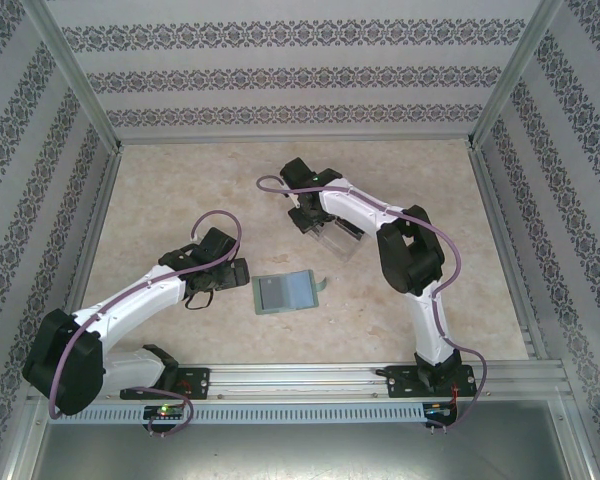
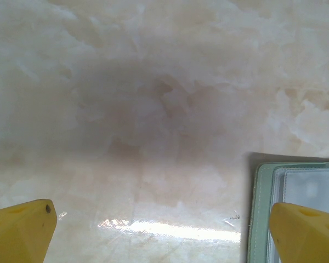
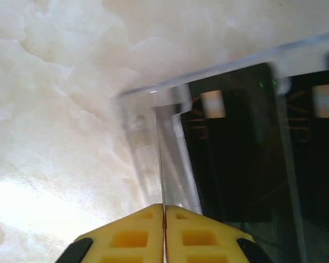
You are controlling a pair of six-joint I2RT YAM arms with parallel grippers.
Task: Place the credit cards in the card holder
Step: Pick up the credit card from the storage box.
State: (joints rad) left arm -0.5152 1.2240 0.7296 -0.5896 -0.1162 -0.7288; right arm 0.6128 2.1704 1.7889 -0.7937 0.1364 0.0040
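The sage-green card holder (image 1: 285,292) lies open and flat at the table's middle, paler grey inside, its tab (image 1: 323,288) to the right. In the left wrist view its stitched left edge (image 2: 261,213) shows at the lower right. My left gripper (image 1: 242,272) hovers just left of it, open (image 2: 162,207), with nothing between the fingers. My right gripper (image 1: 318,222) is over the clear rack (image 1: 337,240). It is shut (image 3: 164,207) on a thin credit card seen edge-on (image 3: 160,159). More black cards (image 3: 230,164) stand in the rack beside it.
The clear acrylic tiered rack (image 3: 145,159) stands behind the wallet on the marble-patterned table top (image 1: 180,200). Aluminium frame rails (image 1: 295,140) and patterned walls bound the table on three sides.
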